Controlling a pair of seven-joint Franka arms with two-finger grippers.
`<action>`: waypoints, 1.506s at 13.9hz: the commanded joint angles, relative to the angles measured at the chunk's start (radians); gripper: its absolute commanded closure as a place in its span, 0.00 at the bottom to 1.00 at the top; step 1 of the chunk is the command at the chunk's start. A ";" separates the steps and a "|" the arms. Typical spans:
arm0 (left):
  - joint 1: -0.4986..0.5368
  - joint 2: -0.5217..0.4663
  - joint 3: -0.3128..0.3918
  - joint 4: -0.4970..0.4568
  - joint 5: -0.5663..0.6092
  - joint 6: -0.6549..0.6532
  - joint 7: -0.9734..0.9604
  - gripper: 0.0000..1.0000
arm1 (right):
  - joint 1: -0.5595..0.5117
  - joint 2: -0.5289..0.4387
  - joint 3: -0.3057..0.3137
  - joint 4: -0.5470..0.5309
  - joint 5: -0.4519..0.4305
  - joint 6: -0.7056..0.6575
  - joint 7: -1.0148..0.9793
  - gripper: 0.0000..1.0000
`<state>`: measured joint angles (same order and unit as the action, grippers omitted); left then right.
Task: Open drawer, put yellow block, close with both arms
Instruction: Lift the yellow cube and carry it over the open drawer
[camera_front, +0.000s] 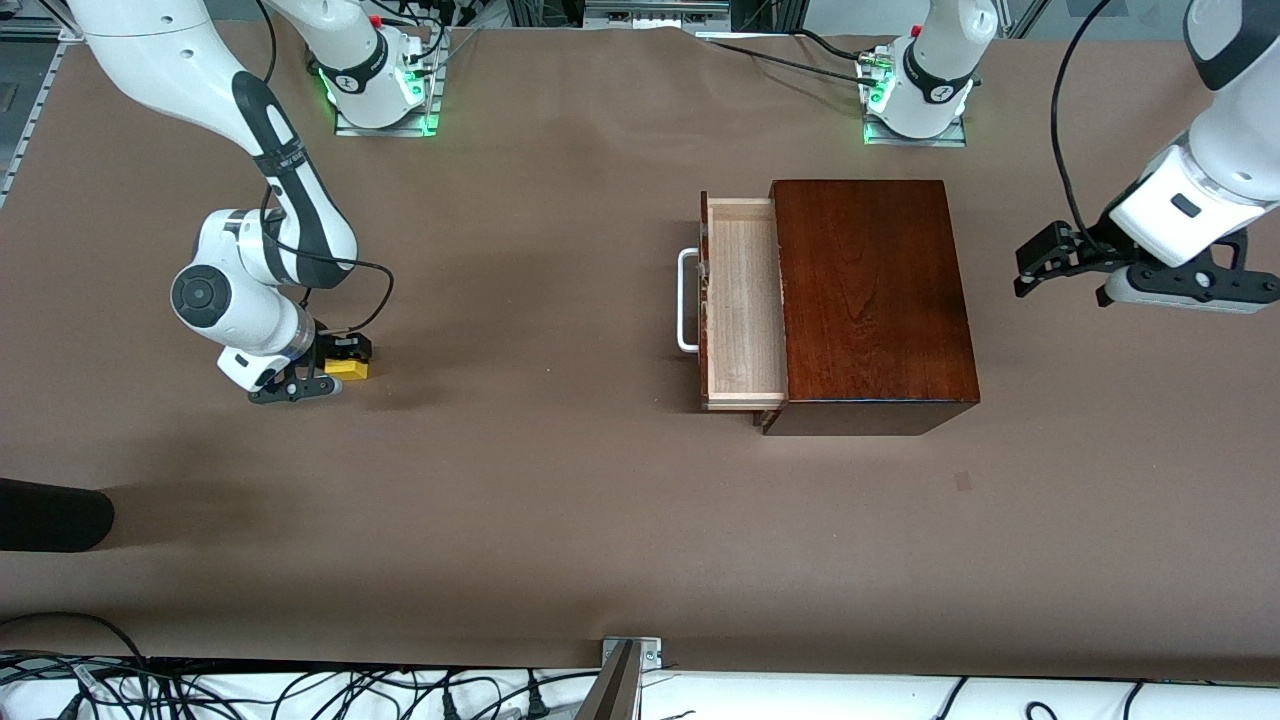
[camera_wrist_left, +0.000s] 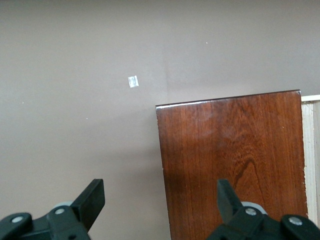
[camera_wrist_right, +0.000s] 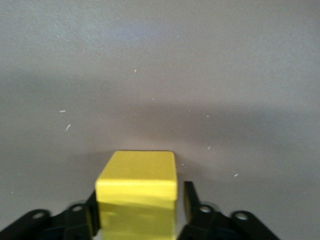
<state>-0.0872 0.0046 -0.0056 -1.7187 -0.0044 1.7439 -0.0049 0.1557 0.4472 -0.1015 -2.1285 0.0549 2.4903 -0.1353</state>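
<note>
Starting at the right arm's end of the table, the right gripper (camera_front: 338, 368) is down at the brown table (camera_front: 560, 480), its jaws closing around the yellow block (camera_front: 348, 369). The front view half hides the block; the right wrist view shows a black finger (camera_wrist_right: 189, 200) beside each side, though whether the block (camera_wrist_right: 137, 197) has left the table is hard to judge. Midway, the drawer (camera_front: 742, 300) stands pulled out of the wooden box (camera_front: 870, 300), white handle (camera_front: 686, 300) toward the block. Over the table past the box, the left gripper (camera_front: 1058, 262) hovers; its wrist view shows its fingers (camera_wrist_left: 92, 200) spread wide, nothing between them.
</note>
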 joint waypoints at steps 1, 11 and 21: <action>-0.005 -0.006 0.009 -0.015 0.001 -0.001 0.010 0.00 | -0.001 -0.025 0.017 0.016 0.017 -0.011 -0.030 1.00; -0.005 0.003 0.009 -0.006 0.003 0.000 0.006 0.00 | 0.214 -0.027 0.175 0.544 0.020 -0.508 -0.046 1.00; -0.009 0.015 0.007 0.008 0.017 0.003 0.005 0.00 | 0.685 0.263 0.252 1.054 -0.135 -0.570 -0.134 1.00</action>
<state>-0.0900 0.0101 -0.0024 -1.7254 -0.0033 1.7465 -0.0050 0.7836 0.6091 0.1602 -1.2168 -0.0505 1.9697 -0.1960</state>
